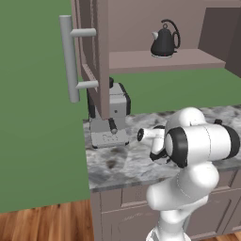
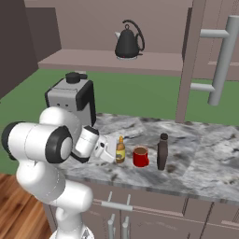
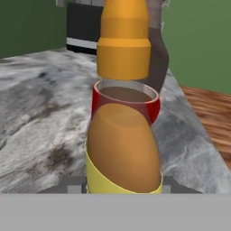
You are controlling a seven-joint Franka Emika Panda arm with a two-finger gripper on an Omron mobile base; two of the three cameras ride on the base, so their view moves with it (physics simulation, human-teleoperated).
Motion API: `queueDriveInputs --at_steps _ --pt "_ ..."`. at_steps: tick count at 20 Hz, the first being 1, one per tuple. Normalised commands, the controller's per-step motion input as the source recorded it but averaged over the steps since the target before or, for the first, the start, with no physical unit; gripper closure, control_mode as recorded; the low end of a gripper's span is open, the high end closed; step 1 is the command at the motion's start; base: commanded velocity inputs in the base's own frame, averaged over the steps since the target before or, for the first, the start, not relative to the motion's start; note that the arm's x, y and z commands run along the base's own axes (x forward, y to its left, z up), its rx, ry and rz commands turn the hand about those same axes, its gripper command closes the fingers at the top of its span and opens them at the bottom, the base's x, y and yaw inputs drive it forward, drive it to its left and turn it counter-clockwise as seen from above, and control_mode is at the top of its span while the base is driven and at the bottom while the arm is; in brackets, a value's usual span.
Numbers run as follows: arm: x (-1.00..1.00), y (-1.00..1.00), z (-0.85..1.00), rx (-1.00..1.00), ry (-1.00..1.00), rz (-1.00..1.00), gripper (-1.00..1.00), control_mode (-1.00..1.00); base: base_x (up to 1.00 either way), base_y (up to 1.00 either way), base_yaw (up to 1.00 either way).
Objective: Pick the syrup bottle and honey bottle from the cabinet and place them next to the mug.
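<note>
The small amber honey bottle point(image 2: 120, 150) stands on the marble counter, just left of the red mug point(image 2: 140, 156). The dark brown syrup bottle point(image 2: 162, 151) stands upright on the mug's right. My gripper point(image 2: 113, 149) reaches in from the left and is shut on the honey bottle. Close up in the hand view, the honey bottle point(image 3: 124, 153) sits between my fingertips point(image 3: 76, 184), with the mug point(image 3: 152, 108) right behind it and the syrup bottle point(image 3: 159, 58) beyond. The cabinet point(image 2: 93, 58) above has its door point(image 2: 190, 60) open.
A black kettle point(image 2: 128, 42) sits on the cabinet shelf. A grey coffee machine point(image 2: 72, 98) stands at the counter's left end, close behind my arm. The door's grey bar handle point(image 2: 224, 60) sticks out at the upper right. The counter's front edge point(image 2: 140, 184) runs just below the bottles.
</note>
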Motion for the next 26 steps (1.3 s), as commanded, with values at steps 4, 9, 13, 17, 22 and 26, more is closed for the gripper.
queueDriveInputs --at_steps 4,9,13,17,22,26 --pt "0.0 0.0 -0.15 0.0 0.0 0.0 1.0 -1.0 0.0 0.0 0.0" --pt "0.0 0.0 -0.06 0.0 0.0 0.0 1.0 -1.0 0.0 0.0 0.0" --pt "0.0 0.0 -0.01 0.0 0.0 0.0 1.0 -1.0 0.0 0.0 0.0" --pt "0.0 0.0 0.0 0.0 0.0 0.0 1.0 -1.0 0.0 0.0 0.0" --pt "0.0 0.0 0.0 0.0 0.0 0.0 -1.0 -1.0 0.0 0.0 0.0" --pt "0.0 0.0 0.0 0.0 0.0 0.0 -1.0 -1.0 0.0 0.0 0.0"
